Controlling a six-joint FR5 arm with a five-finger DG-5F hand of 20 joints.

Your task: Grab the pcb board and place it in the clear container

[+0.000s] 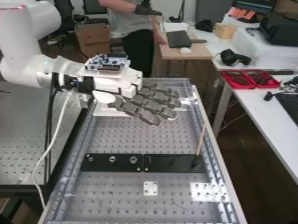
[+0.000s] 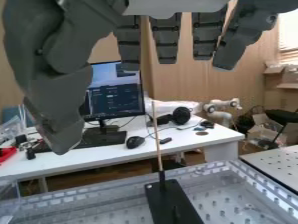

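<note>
open hand over far part of clear container, task pcb's place unclear

clear container (image 1: 73, 161): long, see-through walls, dotted with holes across the floor area. within its walls, black strip (image 1: 174, 163) in two sections lies crosswise; round fittings (image 1: 112, 159) on the section at the high view's left, thin wooden stick (image 1: 200, 140) upright with slight lean near the other end. small white plate (image 1: 150, 188) nearer the camera, at the middle. second container type: red trays (image 1: 237, 80), side by side on white table (image 1: 266, 107), dark items inside.

perforated bench (image 1: 23, 127) next to the container. room: cardboard box (image 1: 93, 37) behind the arm; in the wrist view, monitor (image 2: 116, 95), keyboard (image 2: 100, 138), mouse (image 2: 135, 142) and black headphones (image 2: 174, 116) on a white desk, small white robot arm (image 2: 223, 106) beyond.

arm comes in from high view's upper left, flange about level. hand (image 1: 150, 103) is open, fingers straight and a bit spread, reaching out above the container, thumb apart from the fingers in the wrist view. blue-and-white circuit board (image 1: 106, 62) sits on top of the hand's mount; can't tell if it is the task's pcb.
</note>
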